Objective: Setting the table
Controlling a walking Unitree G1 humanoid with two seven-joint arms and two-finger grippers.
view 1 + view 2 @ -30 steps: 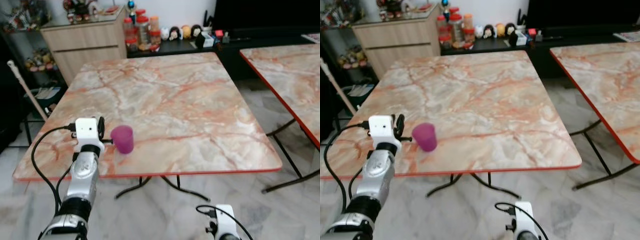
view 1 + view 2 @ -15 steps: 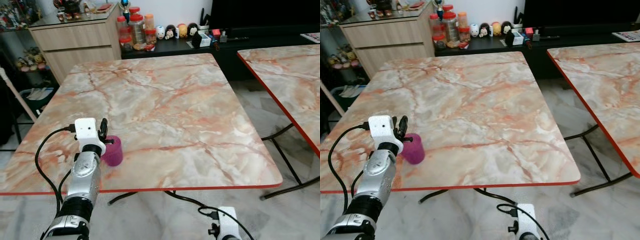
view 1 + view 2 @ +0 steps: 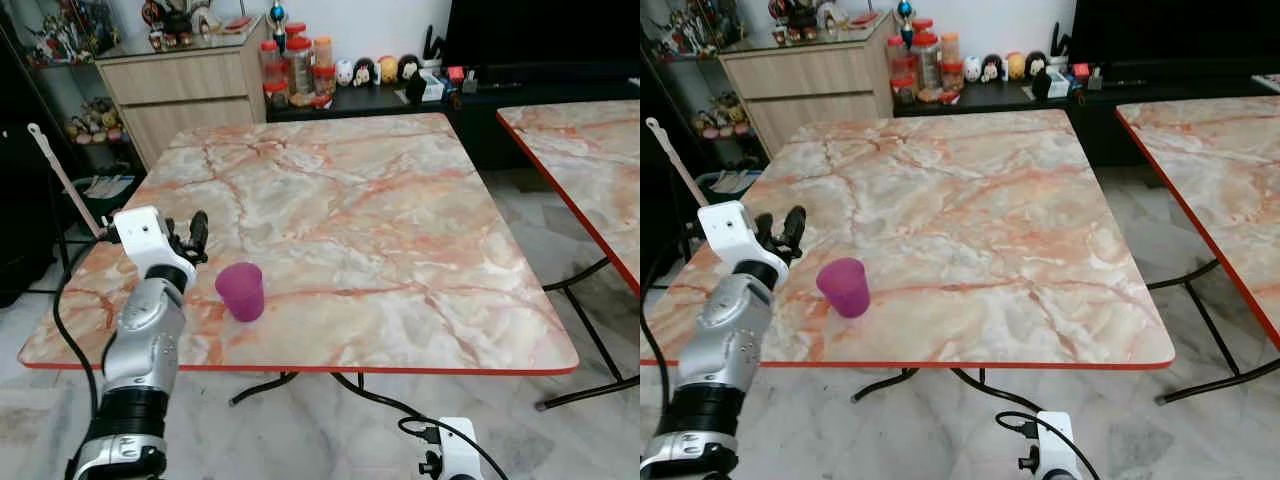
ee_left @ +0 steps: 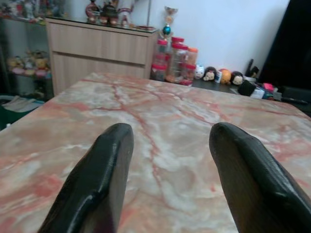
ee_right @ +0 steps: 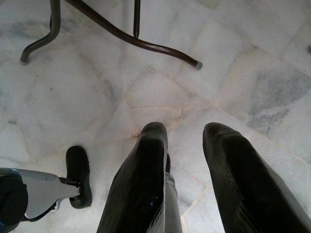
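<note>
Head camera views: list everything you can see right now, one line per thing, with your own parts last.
cup: one, purple, upright on the near left part of the table, free of the gripper
table: one, marble-pattern top with red edge, straight ahead
second table: one, same pattern, to the right
cabinet: one, light wood, behind the table on the left
jars: several, red and orange lids, on the low black shelf beside the cabinet
figurines: a few, small, on that shelf
left gripper: one, black fingers open, above the table's left edge, left of the cup
right gripper: one, black fingers open, hanging over the floor
</note>
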